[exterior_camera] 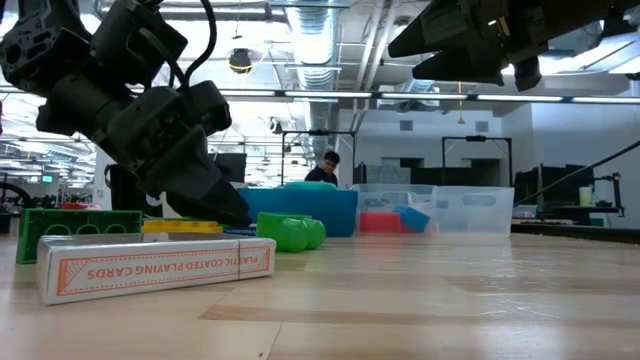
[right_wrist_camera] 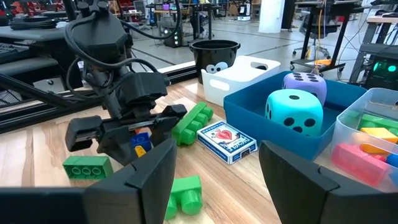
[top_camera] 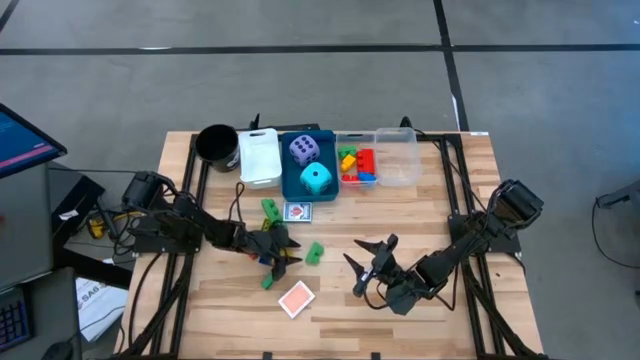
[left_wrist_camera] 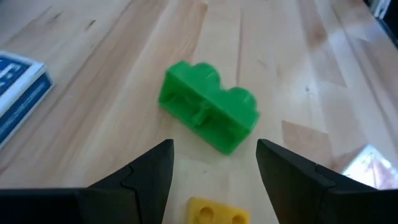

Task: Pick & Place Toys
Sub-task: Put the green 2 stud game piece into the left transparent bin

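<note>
Front edge: a red card pack [top_camera: 296, 299] lies flat on the worktop [top_camera: 330, 335], nearest the front edge and left of centre, touching nothing.
Left gripper: the left gripper [top_camera: 283, 255] sits low over the wood just behind the card pack, with its jaws partly open and gripping nothing.
Yellow brick: a yellow brick [left_wrist_camera: 214, 211] lies between the left fingers, close in, with a gap on both sides.
Green brick: a green brick [left_wrist_camera: 208, 115] lies just ahead of the left fingertips, near mid-worktop, turned at a slant to the jaws.
Right gripper: the right gripper [top_camera: 368, 265] waits right of centre, well clear of the bricks, jaws apart and empty.
Middle: a second green brick [top_camera: 271, 208] and a blue card box [top_camera: 298, 212] lie side by side, just in front of the bins.
Far edge: from left to right stand a black cup [top_camera: 215, 143], a white bin [top_camera: 260, 155], a blue bin [top_camera: 290, 185] holding a purple die [top_camera: 305, 150] and a cyan die [top_camera: 316, 179], and a clear bin [top_camera: 400, 160] with bricks in its left part.
Step in hand: probably the left arm is about to pick up a brick; which of the two I cannot tell.
Doing it well: for the green brick, turn the wrist so the fingers meet its long flat sides, move forward until it sits centred, lower fully and then close. The yellow brick could be pushed along underneath.
</note>
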Available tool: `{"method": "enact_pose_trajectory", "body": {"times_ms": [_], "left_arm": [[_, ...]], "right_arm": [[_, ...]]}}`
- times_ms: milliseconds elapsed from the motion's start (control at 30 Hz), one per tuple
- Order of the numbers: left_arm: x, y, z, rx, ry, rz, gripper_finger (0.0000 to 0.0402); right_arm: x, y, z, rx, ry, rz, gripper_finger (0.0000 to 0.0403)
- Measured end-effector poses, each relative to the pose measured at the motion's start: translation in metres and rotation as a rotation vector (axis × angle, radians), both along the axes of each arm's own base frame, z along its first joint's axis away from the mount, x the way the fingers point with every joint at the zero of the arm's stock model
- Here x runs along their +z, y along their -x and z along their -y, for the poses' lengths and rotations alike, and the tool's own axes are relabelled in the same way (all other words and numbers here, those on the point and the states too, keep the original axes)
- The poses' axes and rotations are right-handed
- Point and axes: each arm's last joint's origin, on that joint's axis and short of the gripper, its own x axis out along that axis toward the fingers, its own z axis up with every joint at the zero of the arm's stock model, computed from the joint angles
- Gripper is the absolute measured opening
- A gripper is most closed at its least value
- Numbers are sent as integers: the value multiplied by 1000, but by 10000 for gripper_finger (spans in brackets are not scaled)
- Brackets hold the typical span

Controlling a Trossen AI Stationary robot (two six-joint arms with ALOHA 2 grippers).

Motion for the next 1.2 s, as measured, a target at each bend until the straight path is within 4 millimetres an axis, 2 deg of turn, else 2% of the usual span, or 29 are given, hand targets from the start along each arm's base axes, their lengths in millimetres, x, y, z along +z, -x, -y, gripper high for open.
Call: {"method": "enact_pose_trajectory", "body": {"times_ms": [167, 433, 633, 767, 1033, 1200], "left_arm": [[-2, -9, 3, -15, -19, -3, 223], [-18, -27, 8, -26, -36, -35, 223], [-17, -33, 10, -13, -16, -30, 214], [-17, -34, 10, -12, -14, -33, 169], [-18, -34, 10, -18, -8, -40, 13], [-18, -34, 10, -19, -8, -38, 3]], "right_arm": [[0, 0, 0, 0, 0, 0, 226], [0, 0, -1, 4, -3, 0, 226], [0, 0, -1, 4, -2, 0, 226], [0, 0, -1, 4, -2, 0, 226], [0, 0, 0, 4, -2, -1, 226], [0, 0, 0, 4, -1, -1, 226]]}}
